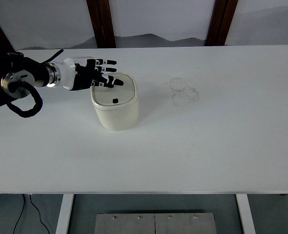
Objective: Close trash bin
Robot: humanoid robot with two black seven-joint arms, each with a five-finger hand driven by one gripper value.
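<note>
A small cream trash bin [115, 109] stands on the white table [207, 141], left of centre. Its flat lid [115, 92] lies level in the rim, with a small black mark near the front edge. My left hand [99, 75] comes in from the left edge and hovers over the bin's back-left corner. Its fingers [107, 69] are spread and stretched out, and they hold nothing. The thumb tip reaches over the lid's rear part. The right arm is out of view.
Faint ring-shaped smudges [184, 91] mark the table to the right of the bin. Two dark wooden posts [101, 22] rise behind the far edge. A black cable loops under my left forearm [24, 105].
</note>
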